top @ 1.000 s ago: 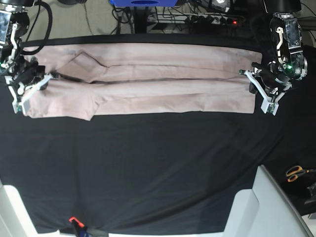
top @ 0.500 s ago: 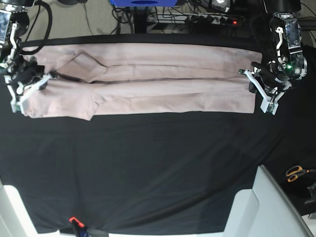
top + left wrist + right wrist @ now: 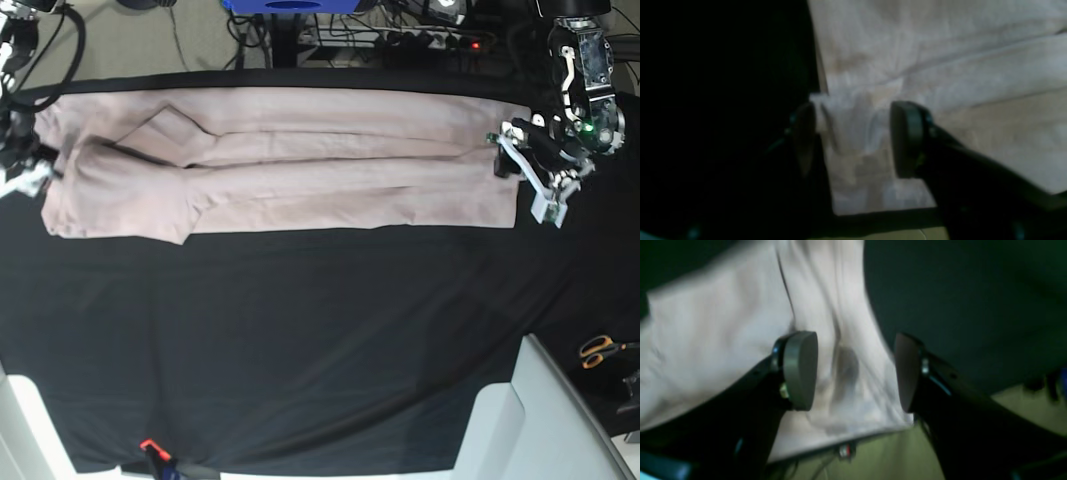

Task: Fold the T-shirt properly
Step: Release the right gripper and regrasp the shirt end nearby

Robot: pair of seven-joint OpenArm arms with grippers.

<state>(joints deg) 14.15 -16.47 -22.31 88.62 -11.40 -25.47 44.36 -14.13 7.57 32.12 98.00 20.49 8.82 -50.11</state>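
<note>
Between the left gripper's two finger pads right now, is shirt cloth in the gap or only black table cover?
Shirt cloth: in the left wrist view, a bunched ridge of the T-shirt stands inside the open left gripper.

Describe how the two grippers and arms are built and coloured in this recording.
The left gripper has white finger brackets on a black body with a small green light, below a black-and-white arm segment. Its wrist view shows black fingers ending in flat, rounded dark pads. The right gripper looks alike, with grey oval pads. Black cables trail from the right arm.
</note>
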